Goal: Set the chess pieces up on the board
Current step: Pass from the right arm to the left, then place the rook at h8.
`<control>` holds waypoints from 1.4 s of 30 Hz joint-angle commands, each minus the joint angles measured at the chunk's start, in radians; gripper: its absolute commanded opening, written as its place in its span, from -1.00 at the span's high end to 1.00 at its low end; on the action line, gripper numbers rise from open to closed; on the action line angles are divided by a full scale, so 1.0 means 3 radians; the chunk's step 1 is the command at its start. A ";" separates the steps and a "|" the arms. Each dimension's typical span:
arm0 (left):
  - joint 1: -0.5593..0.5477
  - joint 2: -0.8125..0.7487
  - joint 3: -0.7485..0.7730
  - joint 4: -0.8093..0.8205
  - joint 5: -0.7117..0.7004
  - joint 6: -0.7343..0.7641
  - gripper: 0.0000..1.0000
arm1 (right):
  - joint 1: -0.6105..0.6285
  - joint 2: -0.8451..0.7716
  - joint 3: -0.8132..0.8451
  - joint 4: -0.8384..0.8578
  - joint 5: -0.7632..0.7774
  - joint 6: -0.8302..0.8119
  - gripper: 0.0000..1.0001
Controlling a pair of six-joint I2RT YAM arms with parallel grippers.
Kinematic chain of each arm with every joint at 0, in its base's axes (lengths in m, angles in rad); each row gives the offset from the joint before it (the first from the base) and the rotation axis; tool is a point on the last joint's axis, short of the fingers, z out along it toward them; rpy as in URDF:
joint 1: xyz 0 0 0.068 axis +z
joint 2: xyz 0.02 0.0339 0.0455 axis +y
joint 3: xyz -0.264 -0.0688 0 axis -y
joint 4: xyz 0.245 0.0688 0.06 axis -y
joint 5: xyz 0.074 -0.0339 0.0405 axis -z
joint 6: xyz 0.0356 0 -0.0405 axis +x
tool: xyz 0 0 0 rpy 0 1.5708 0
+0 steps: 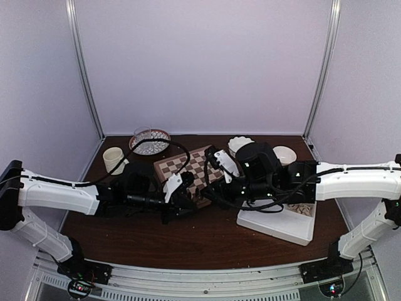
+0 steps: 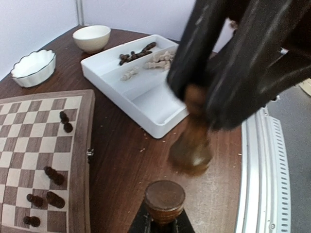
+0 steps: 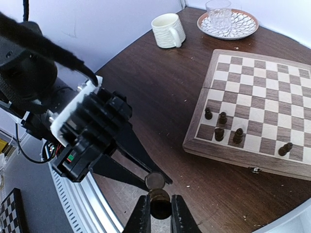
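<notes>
The board [image 1: 195, 164] lies at the table's middle, with several dark chess pieces [image 3: 222, 126] near its front edge; they also show in the left wrist view [image 2: 54, 177]. My left gripper [image 2: 164, 216] is shut on a dark brown piece [image 2: 164, 196] whose round base faces the camera. My right gripper [image 3: 160, 216] is shut on another dark piece [image 3: 160, 206]. The two grippers meet just in front of the board [image 1: 200, 195], tips almost touching. The right gripper's piece shows blurred in the left wrist view [image 2: 192, 145]. More dark pieces [image 2: 136, 52] and cream pieces [image 2: 158, 60] lie in the white tray [image 2: 146, 104].
The white divided tray [image 1: 282, 226] sits at the front right. A cream mug [image 1: 114, 158], a patterned plate with a glass [image 1: 149, 141], a scalloped white bowl [image 1: 239, 144] and a small bowl [image 1: 284, 154] stand along the back. The metal rail [image 2: 265, 160] runs along the table's near edge.
</notes>
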 commanded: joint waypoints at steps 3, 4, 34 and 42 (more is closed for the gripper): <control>0.0127 -0.0400 -0.0148 -0.0099 -0.1302 -0.0312 1.00 | 0.0015 -0.0213 -0.0071 0.0019 0.0552 -0.0043 0.87; 0.0172 -0.0511 -0.0237 -0.0063 -0.1479 -0.0385 1.00 | 0.0017 -0.0170 -0.0043 0.0004 0.0561 -0.0065 0.87; 0.0384 -0.1909 -0.1145 0.0372 -0.2803 -0.0544 1.00 | 0.0024 0.2257 0.1795 -0.0403 0.1199 -0.0120 0.83; 0.0383 -0.1875 -0.1111 0.0325 -0.2733 -0.0543 1.00 | 0.0018 0.2566 0.2109 -0.0590 0.1380 -0.0127 0.83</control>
